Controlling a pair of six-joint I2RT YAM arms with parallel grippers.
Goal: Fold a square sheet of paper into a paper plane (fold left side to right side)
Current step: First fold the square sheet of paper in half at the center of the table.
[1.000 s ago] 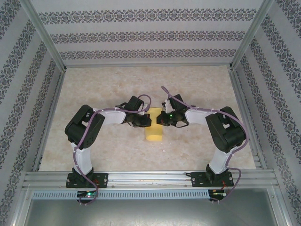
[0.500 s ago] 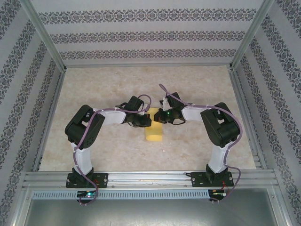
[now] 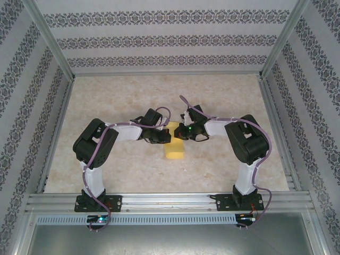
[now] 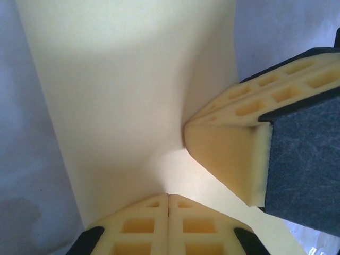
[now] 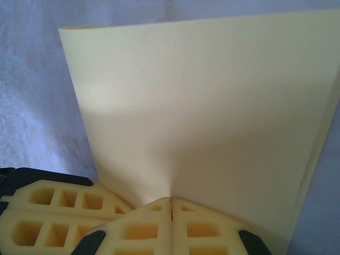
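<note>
From above, the paper (image 3: 173, 150) lies mid-frame on the worktop (image 3: 122, 101) as a narrow yellow strip running toward the bottom of the frame. The left gripper (image 3: 166, 137) comes in over it from the left and the right gripper (image 3: 179, 133) from the right. They meet over its upper part, and from this height the fingertips are too small and dark to read.

Now the left wrist view gives the detail. The left gripper (image 4: 168, 197) sits at the bottom edge with its two yellow fingers pressed flat together, no gap. Their tip is right against the paper (image 4: 127, 95), which climbs to the top of the frame. The right gripper (image 4: 212, 133) pokes in from the right, its tip just beside.

Over to the right wrist view: the right gripper (image 5: 171, 201) is also closed tight, seam to seam, with its tip on the paper (image 5: 202, 95). Loose edges show down the right side, with layers stacked. A left gripper finger (image 5: 53, 207) sits at lower left, touching.

I cannot tell whether either gripper has the sheet nipped between its fingers or just presses on it. The paper's near end is cut off in both close views.
</note>
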